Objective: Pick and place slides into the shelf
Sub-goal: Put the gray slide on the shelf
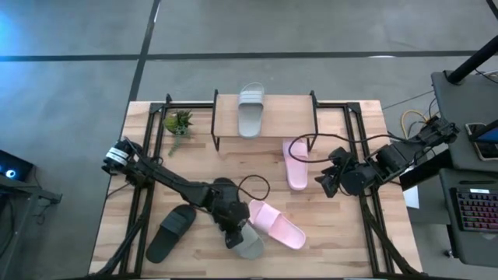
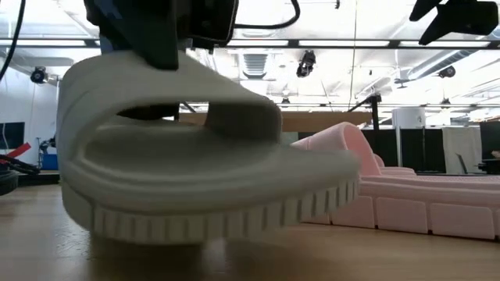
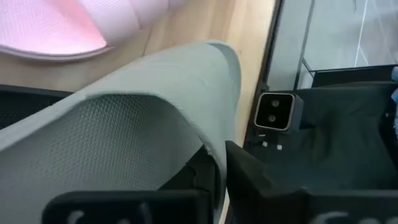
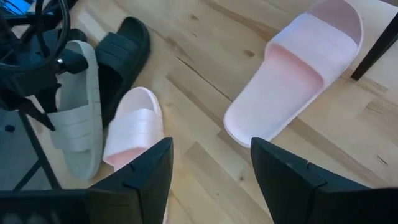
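Grey slide fills the low view, its sole just clear of the table, toe tipped, because the left gripper is clenched on its strap near the front edge, probably to carry it to the shelf, where its mate already lies. A pink slide touches or nearly touches it; another lies along the route. The right gripper hovers released beside that one. Black slides wait nearby.

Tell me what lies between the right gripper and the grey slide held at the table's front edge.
In the high view, a pale pink foam slide lies between the open right gripper and the light grey foam slide clamped by the left gripper; bare wooden table otherwise.
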